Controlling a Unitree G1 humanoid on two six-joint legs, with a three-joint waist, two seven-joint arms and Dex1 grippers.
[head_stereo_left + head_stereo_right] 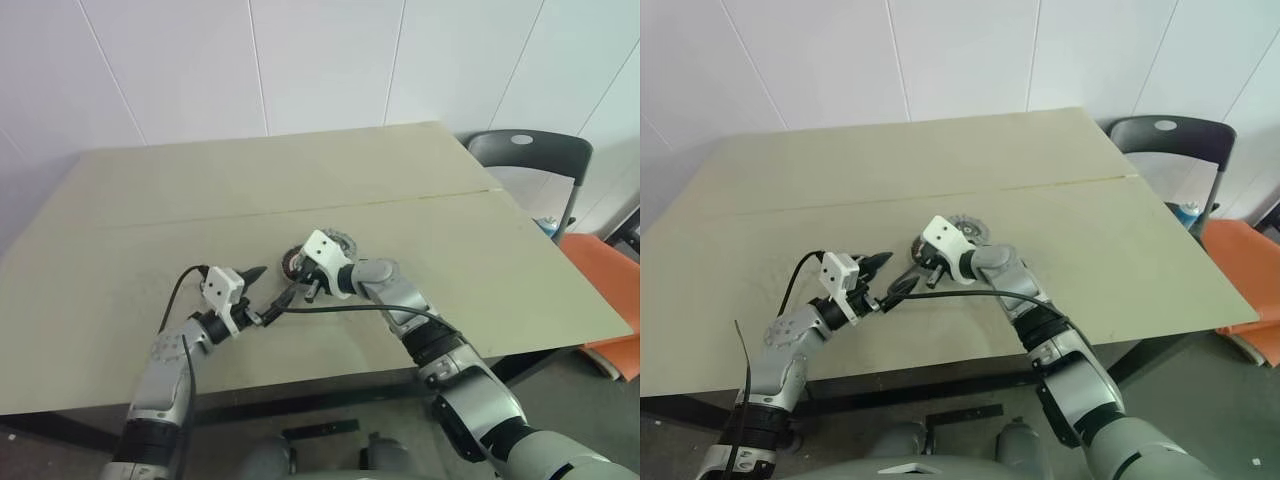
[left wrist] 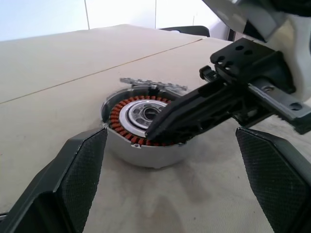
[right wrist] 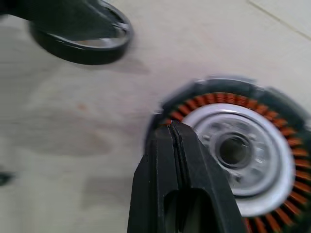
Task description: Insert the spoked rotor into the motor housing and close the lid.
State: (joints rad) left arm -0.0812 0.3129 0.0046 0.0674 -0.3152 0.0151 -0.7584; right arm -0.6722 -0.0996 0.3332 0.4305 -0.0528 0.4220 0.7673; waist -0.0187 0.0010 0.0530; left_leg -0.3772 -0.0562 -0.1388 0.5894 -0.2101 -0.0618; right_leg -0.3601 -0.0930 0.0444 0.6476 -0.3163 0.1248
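Observation:
The motor housing lies on the table, its copper-red ring of windings and pale centre facing up. My right gripper is shut with nothing in it, its tips over the near edge of the windings. My left gripper stands open just left of the housing, level, with the housing ahead of its fingers. A grey round spoked part lies right behind the housing. A black ring with a shiny inner wall lies beside it. I cannot tell which of these is the spoked rotor and which the lid.
A black cable hangs from my right wrist across the table's front. A dark chair stands past the right corner, with an orange object on the floor beside it. The table's back half is bare wood.

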